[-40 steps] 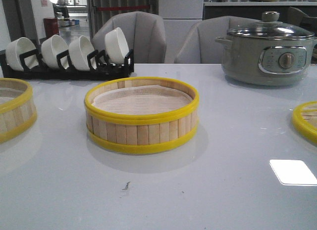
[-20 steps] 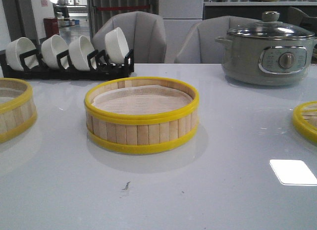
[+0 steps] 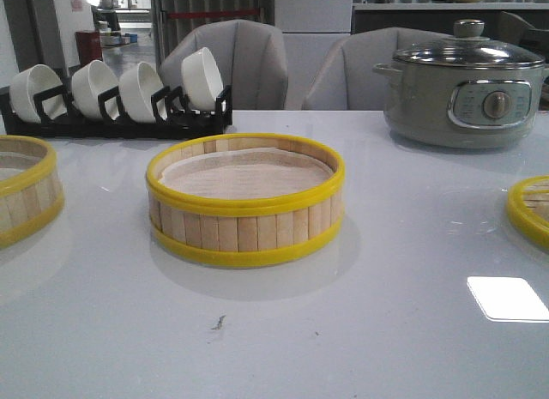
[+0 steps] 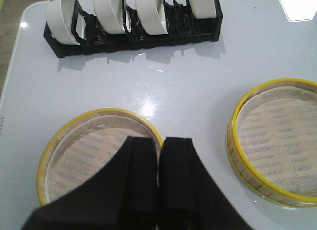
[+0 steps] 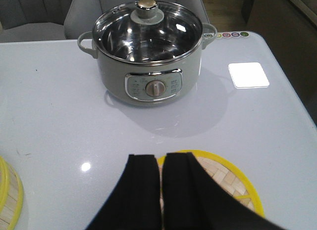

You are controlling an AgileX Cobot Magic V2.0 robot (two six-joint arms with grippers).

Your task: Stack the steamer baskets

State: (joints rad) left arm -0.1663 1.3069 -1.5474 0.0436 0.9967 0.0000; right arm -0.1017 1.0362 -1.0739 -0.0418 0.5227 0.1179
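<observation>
A steamer basket (image 3: pixel 244 202) with yellow rims and a whitish liner stands at the table's middle; it also shows in the left wrist view (image 4: pixel 275 141). A second basket (image 3: pixel 26 186) sits at the left edge, under my left gripper (image 4: pixel 159 141), which is shut and empty above its rim (image 4: pixel 94 156). A flat yellow-rimmed woven bamboo piece (image 3: pixel 530 208) lies at the right edge. My right gripper (image 5: pixel 161 158) is shut and empty above it (image 5: pixel 225 183). Neither gripper shows in the front view.
A black rack with white bowls (image 3: pixel 120 94) stands at the back left, also in the left wrist view (image 4: pixel 133 20). A grey electric pot with a glass lid (image 3: pixel 463 86) stands at the back right, also in the right wrist view (image 5: pixel 146 47). Grey chairs stand behind the table.
</observation>
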